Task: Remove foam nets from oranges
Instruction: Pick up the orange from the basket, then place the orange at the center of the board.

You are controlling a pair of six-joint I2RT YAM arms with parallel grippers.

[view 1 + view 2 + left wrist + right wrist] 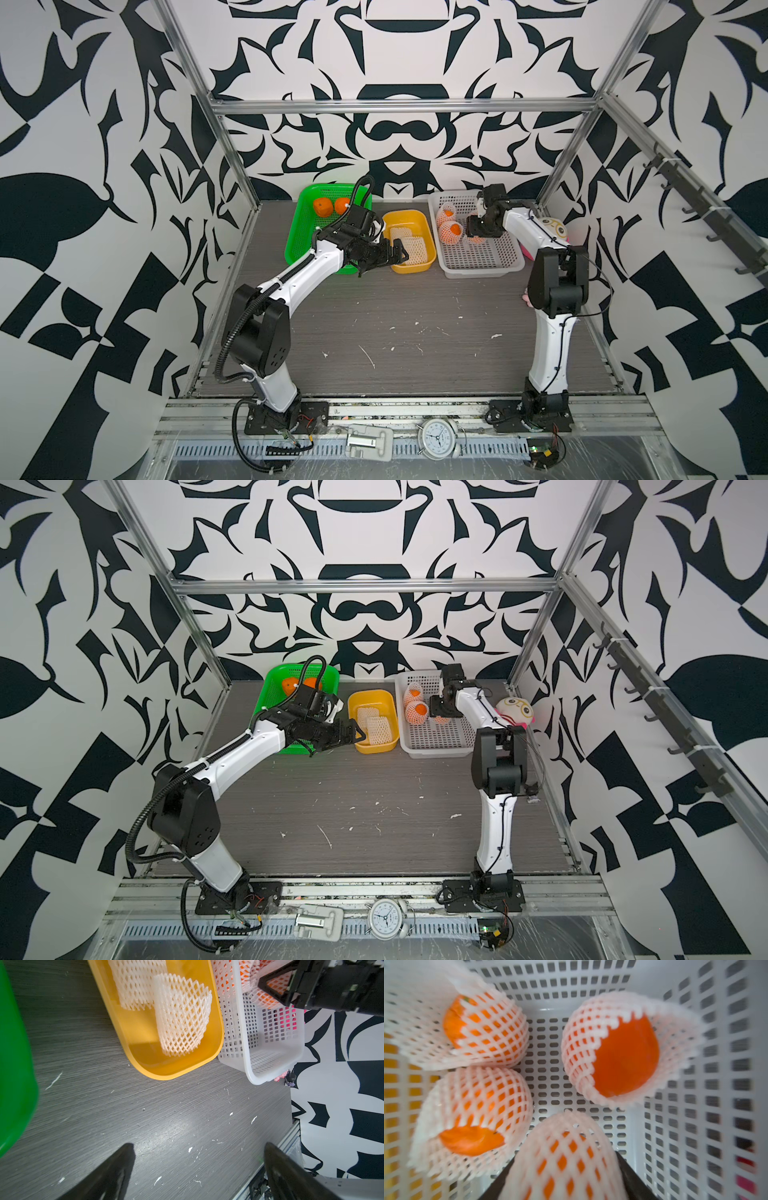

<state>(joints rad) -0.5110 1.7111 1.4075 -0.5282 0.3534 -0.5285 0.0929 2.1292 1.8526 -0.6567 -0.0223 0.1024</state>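
Left hand (384, 261): fingers spread wide apart and holding nothing; poised at the near corner of the yellow tub (411, 269), on the side facing the green basket (299, 237)

Right hand (563, 1176): lowered into the white perforated basket (486, 257); its dark fingers (629, 1169) flank one netted orange (564, 1147) on both sides; the wrist view is too blurred to tell whether they are pressing on it

Foam nets: two empty sleeves (180, 1016) (133, 982) lie flattened and overlapping in the yellow tub; four more are wrapped around fruit in the white perforated basket

Oranges: two bare ones (322, 206) (342, 204) sit side by side at the far end of the green basket; the other four are netted and clustered at the far end of the white perforated basket; three of these (483, 1028) (473, 1118) (612, 1047) show peel at an open sleeve end

Plush toy (515, 710): pale round face with drawn glasses and pink below; just beside the white perforated basket, partly behind the right arm

Tabletop (395, 324): grey wood grain flecked with white scraps; the three containers stand in a row along its far edge, green, yellow, then white from left to right

Alarm clock (437, 438): white dial facing up on the front rail, between the two arm bases
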